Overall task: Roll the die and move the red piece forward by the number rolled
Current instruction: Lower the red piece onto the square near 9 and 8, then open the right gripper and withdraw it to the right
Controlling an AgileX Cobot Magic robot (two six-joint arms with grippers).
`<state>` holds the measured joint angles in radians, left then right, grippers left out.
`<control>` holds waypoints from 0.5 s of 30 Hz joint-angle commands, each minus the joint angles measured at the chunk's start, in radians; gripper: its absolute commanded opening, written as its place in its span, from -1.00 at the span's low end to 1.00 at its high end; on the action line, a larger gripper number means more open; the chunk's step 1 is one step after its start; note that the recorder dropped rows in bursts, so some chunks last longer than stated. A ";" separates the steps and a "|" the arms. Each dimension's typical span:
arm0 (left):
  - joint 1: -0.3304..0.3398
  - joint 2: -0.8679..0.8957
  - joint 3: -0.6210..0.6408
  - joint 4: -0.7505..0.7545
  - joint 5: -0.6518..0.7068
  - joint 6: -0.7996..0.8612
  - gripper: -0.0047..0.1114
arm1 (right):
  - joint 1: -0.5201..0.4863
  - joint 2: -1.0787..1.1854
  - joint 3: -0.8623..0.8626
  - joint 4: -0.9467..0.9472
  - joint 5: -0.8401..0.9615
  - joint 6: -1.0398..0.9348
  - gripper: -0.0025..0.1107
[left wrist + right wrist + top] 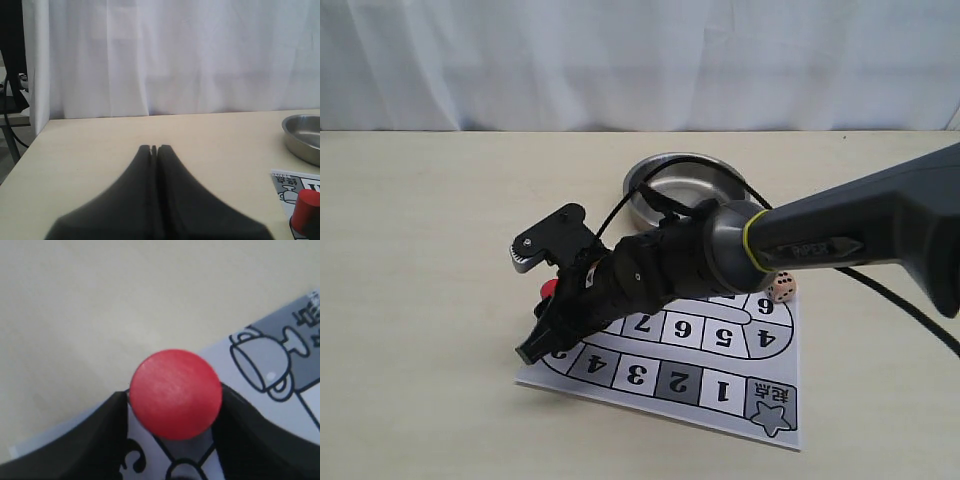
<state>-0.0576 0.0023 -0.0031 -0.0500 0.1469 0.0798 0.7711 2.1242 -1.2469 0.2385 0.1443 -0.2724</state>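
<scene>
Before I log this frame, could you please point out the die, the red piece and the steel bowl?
the die [781, 289]: exterior view, its pipped face.
the red piece [176, 394]: right wrist view, its round top.
the steel bowl [300, 142]: left wrist view, its outer wall.

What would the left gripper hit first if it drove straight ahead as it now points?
The left gripper, shut, points across the table toward the white curtain. The way looks free up to it; the steel bowl and red piece lie off to one side. Depth is unclear.
</scene>
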 commanded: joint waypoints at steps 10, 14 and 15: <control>-0.002 -0.002 0.003 -0.005 -0.004 -0.007 -0.92 | -0.006 -0.003 0.003 -0.007 -0.041 0.007 0.22; -0.002 -0.002 0.003 -0.005 -0.004 -0.007 -0.92 | -0.006 -0.032 0.003 -0.007 -0.041 0.009 0.22; -0.002 -0.002 0.003 -0.005 -0.004 -0.007 -0.92 | -0.006 -0.042 0.003 -0.007 -0.041 0.024 0.22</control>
<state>-0.0576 0.0023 -0.0031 -0.0500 0.1469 0.0798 0.7711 2.1175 -1.2447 0.2385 0.1151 -0.2673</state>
